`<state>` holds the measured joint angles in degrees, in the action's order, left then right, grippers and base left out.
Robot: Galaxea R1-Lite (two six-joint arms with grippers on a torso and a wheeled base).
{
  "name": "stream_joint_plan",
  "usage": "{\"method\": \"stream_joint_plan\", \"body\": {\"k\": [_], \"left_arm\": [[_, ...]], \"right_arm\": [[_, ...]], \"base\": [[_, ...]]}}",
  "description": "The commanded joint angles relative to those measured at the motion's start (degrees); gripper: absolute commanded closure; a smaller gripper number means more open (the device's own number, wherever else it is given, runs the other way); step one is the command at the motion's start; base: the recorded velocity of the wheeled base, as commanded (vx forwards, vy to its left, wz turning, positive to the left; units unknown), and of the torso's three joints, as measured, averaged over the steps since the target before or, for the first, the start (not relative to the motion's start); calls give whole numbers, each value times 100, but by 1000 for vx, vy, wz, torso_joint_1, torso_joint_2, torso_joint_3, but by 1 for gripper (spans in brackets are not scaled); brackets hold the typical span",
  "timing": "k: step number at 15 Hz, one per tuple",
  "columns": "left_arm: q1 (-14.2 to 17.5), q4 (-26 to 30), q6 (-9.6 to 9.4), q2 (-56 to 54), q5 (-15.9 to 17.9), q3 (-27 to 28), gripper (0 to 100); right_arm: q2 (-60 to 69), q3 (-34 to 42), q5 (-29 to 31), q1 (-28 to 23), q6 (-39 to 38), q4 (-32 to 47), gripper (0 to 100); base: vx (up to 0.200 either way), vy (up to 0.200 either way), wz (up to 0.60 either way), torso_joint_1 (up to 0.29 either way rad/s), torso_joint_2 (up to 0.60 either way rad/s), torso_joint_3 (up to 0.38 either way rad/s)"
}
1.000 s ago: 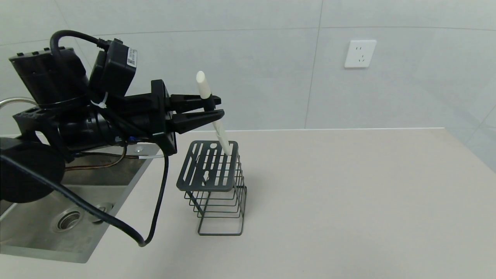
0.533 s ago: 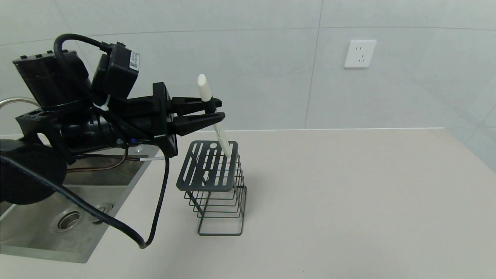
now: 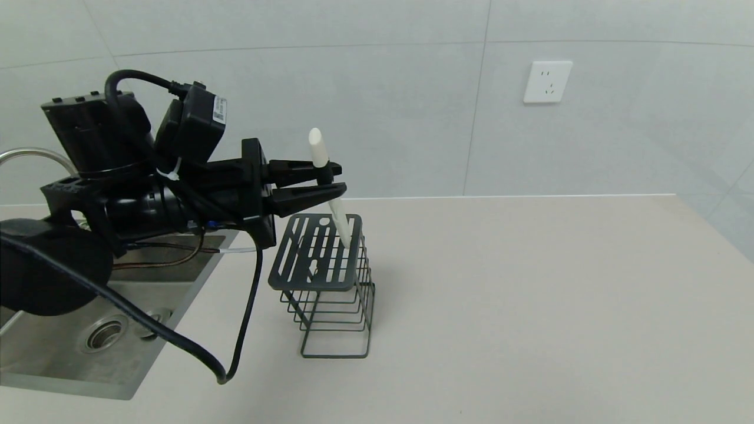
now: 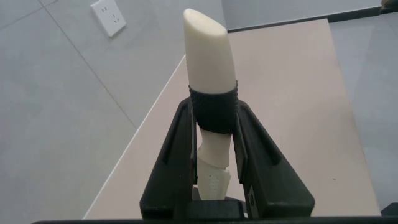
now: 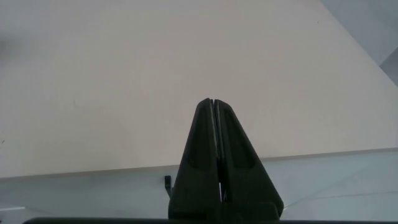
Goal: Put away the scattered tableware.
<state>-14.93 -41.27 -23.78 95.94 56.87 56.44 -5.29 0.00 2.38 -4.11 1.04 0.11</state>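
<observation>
My left gripper [image 3: 327, 183] is shut on a cream-white utensil [image 3: 318, 149] with a dark band, held nearly upright with its handle end up. The lower end of the utensil is still above the right side of the dark wire cutlery rack [image 3: 322, 282] on the counter. From the left wrist, the utensil's handle [image 4: 210, 59] stands up between my closed fingers [image 4: 180, 149]. My right gripper [image 5: 214, 109] is shut with nothing in it, over bare beige countertop [image 5: 155, 68].
A steel sink [image 3: 76, 330] with a drain lies at the left of the rack, a tap arc [image 3: 23, 154] above it. The counter [image 3: 530, 294] stretches right of the rack. A white wall socket [image 3: 547, 81] sits on the tiled wall.
My left gripper has gone down and a little right with the utensil, bringing its lower end closer to the rack's slotted top. The rack has stayed put.
</observation>
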Motion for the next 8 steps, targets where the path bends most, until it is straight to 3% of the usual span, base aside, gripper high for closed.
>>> {"method": "stream_joint_plan", "body": {"k": [1,8], "left_arm": [[-10,-4,-3,56,0,-2,100],[-36,-31,-21,179,-9,-169,100]], "right_arm": [[-16,0,-9,-2,2,-2,100],[-7,0,-9,-2,2,-2,100]], "base": [[0,0,0,0,0,0],[0,0,0,0,0,0]]}}
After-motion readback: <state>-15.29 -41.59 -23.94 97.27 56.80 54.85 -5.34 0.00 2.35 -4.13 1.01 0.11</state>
